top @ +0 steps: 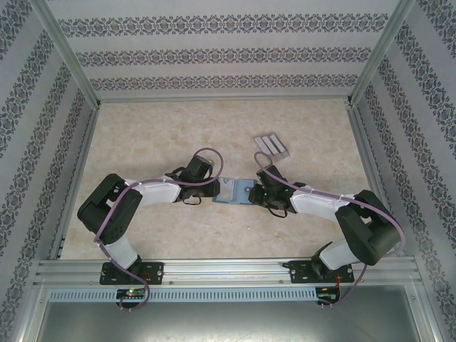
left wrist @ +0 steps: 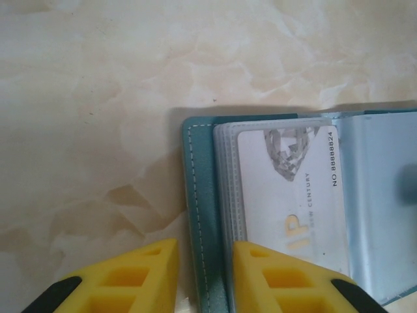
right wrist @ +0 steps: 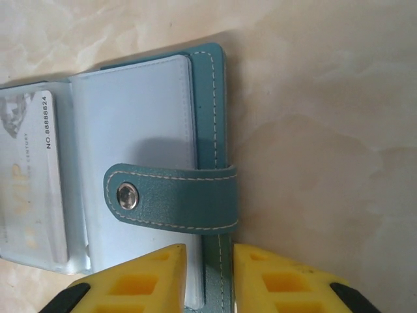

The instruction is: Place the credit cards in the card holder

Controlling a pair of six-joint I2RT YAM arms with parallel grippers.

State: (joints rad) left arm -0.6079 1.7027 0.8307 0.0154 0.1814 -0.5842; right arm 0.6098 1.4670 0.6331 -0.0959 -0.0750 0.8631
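Note:
The teal card holder (top: 235, 192) lies open at mid-table between both arms. One pale credit card (left wrist: 287, 195) marked with a number sits in its clear sleeves, and the same card (right wrist: 26, 176) shows in the right wrist view. Three more grey credit cards (top: 271, 146) lie side by side behind the holder, to the right. My left gripper (left wrist: 205, 244) is part open over the holder's left cover edge (left wrist: 199, 195). My right gripper (right wrist: 210, 249) is part open at the right cover edge (right wrist: 218, 98), just below the snap strap (right wrist: 176, 195).
Aluminium frame rails (top: 78, 164) and patterned walls border the marble tabletop on the left, right and back. The near rail (top: 228, 267) carries both arm bases. Bare table lies to the left of the holder and behind the loose cards.

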